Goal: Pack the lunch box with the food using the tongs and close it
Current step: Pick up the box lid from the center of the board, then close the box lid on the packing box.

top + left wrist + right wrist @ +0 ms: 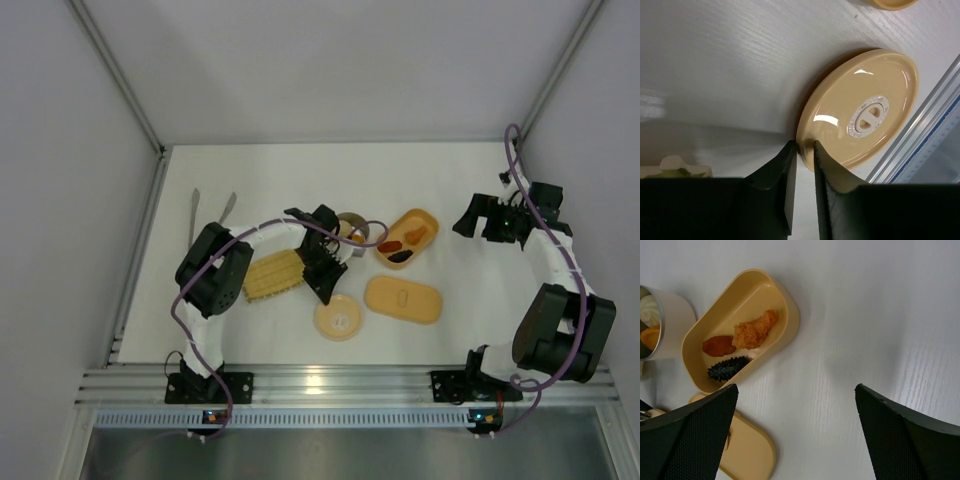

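Left gripper (804, 150) nearest me: jaws narrow, straddling round lid (865, 107) rim, I can't tell if pinched. Right gripper (796, 387) wide open, empty. Lunch box (755, 287) centre-far, three food (752, 330) pieces in; tongs (194, 220) far left. Risk: shallow bite, lid slips.

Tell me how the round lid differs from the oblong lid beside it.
The round lid is a disc with a white centre fitting; the oblong lid is a rounded rectangle with only a small mark. The left gripper straddles the round lid's rim; nothing touches the oblong lid. Both are tan and lie flat on the table.
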Motion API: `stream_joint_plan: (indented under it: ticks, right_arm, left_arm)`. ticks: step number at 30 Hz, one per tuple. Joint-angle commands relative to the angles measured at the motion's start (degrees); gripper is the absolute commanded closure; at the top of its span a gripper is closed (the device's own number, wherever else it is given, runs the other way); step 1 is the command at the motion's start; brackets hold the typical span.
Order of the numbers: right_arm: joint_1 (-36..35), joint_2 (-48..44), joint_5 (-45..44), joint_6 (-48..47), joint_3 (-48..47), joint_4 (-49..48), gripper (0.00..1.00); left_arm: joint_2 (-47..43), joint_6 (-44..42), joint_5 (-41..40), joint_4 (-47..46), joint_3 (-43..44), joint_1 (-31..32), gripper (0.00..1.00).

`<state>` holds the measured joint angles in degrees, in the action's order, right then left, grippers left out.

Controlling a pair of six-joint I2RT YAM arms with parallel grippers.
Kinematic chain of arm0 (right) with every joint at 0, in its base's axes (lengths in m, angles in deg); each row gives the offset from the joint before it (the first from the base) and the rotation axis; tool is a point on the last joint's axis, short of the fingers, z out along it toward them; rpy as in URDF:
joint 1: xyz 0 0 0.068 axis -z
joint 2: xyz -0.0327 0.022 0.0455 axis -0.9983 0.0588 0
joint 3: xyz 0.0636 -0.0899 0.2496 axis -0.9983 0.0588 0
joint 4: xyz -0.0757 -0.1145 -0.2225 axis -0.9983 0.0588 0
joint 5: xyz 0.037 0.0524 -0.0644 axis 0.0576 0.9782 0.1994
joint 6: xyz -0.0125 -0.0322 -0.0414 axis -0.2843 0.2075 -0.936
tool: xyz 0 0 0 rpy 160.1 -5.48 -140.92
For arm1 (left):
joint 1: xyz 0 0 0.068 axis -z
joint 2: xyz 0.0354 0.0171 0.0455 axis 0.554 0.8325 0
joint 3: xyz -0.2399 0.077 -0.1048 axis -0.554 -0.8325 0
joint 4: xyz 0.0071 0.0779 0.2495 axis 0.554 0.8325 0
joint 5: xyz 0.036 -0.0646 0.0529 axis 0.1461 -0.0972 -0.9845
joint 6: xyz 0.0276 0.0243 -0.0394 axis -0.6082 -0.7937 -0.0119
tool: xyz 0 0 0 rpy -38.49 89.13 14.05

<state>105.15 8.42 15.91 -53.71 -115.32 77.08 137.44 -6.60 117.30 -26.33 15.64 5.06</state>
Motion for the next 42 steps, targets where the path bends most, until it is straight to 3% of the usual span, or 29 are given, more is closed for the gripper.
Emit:
stream_joint_plan:
  ticks: [1, 7, 17, 21, 26, 31, 42]
  right_arm:
    - [0.7, -0.8, 1.6, -0.8, -3.2, 1.4, 0.01]
    - [0.7, -1.6, 1.9, -1.3, -4.5, 3.0, 0.01]
    - [0.7, -2.8, 2.3, -2.5, -5.0, 4.5, 0.01]
    - [0.7, -3.2, 2.5, -3.2, -5.0, 4.9, 0.01]
    - [0.6, -5.1, 4.3, -3.6, -4.6, 4.3, 0.01]
    - [0.1, -5.3, 5.6, -3.8, -5.5, 4.0, 0.01]
    - [-3.0, -4.4, 5.7, -3.9, -5.1, 1.3, 0.01]
  left_arm:
    - [1.0, 0.1, 2.0, -0.7, 1.7, 0.3, 0.78]
    - [-2.8, 1.0, 2.4, 0.7, 2.6, 0.2, 1.00]
    - [-9.6, 1.6, 3.2, 7.1, 9.0, -0.4, 1.00]
    - [-9.5, 2.7, 5.4, 9.9, 15.8, -2.8, 1.00]
    - [-3.9, 7.2, 6.4, 12.5, 29.1, -10.8, 1.00]
    - [5.1, 10.5, 3.4, 13.1, 41.7, -14.5, 1.00]
    - [16.7, 13.9, 4.4, 11.0, 49.6, -16.1, 1.00]
